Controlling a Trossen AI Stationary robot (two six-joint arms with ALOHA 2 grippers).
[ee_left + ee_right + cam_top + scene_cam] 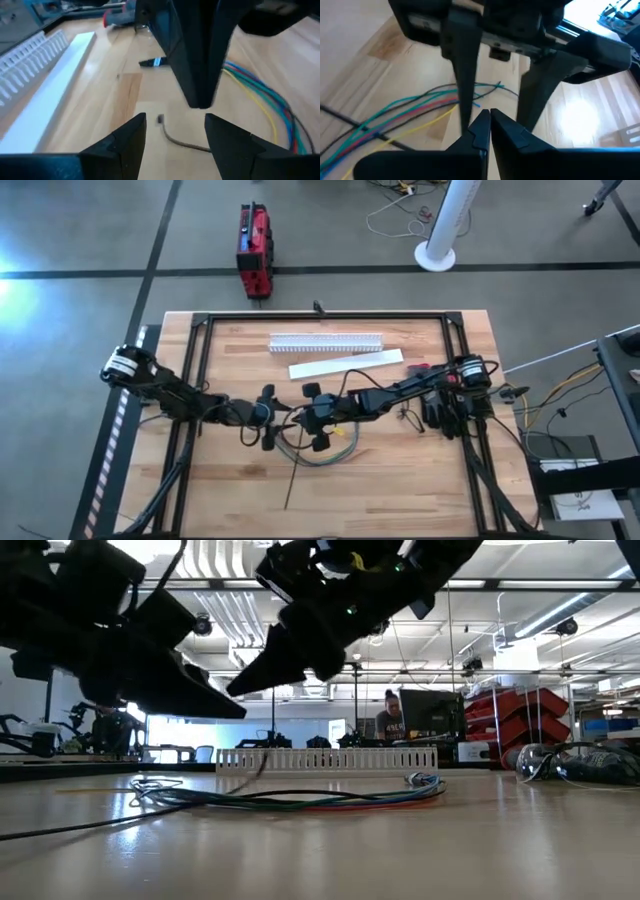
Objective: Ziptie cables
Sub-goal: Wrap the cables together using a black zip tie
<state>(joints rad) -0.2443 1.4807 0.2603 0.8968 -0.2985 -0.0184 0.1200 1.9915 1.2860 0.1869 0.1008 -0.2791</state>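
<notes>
Right wrist view shows the right gripper (489,125) pinched shut on nothing visible, facing the left gripper (175,131) with fingers spread wide and empty, both poised mid-table above the coloured cables (318,450).

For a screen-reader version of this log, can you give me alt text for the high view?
Seen from above, two dark arms meet over a loose bundle of coloured cables on a wooden table, the left end effector and right end effector close together. Behind them lie a white slotted cable duct and its flat white cover.
</notes>
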